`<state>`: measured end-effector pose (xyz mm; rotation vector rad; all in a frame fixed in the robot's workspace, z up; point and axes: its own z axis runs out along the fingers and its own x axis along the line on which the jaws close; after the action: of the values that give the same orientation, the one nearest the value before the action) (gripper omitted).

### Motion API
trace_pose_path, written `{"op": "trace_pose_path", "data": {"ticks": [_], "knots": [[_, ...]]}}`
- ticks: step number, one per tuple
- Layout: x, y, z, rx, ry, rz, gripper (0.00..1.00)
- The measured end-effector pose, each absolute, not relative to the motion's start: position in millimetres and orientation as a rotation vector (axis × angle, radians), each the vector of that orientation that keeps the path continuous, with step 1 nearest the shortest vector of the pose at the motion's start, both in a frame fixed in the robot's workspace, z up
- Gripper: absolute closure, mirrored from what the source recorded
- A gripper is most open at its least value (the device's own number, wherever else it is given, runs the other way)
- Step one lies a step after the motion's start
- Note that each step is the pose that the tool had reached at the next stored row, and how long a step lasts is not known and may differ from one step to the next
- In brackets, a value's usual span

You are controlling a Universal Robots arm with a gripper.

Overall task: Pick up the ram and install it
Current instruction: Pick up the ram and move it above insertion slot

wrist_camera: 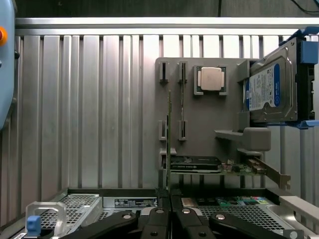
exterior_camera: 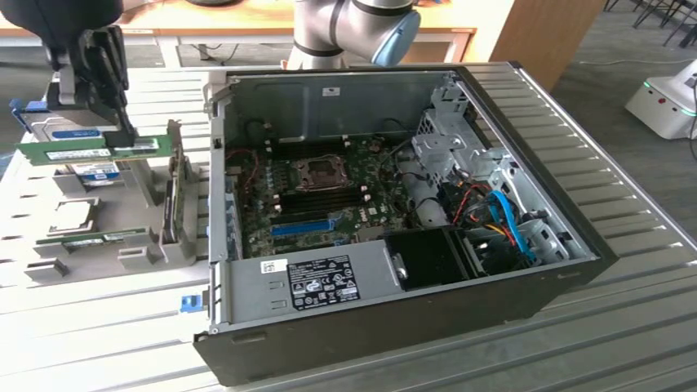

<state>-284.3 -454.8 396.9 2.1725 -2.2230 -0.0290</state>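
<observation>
My claw (exterior_camera: 117, 131) pinched the ram (exterior_camera: 77, 153) tight. I held the green stick up in the air, over the gray holder (exterior_camera: 142, 257), beside the open computer box (exterior_camera: 326, 102).

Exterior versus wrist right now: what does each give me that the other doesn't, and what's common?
Exterior view: the CPU socket and blue slot on the motherboard inside the open case. Wrist view: the ram edge-on, a thin line running out from the gripper. Both: gripper shut on the ram, gray parts holder, hard drive, loose CPU.
</observation>
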Motion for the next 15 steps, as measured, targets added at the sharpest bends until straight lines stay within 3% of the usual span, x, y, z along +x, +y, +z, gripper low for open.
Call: {"op": "trace_pose_path", "data": {"ticks": [15], "knots": [[-254.2,-454.7,397.0,2.180,-2.215,-0.029,0.88]]}}
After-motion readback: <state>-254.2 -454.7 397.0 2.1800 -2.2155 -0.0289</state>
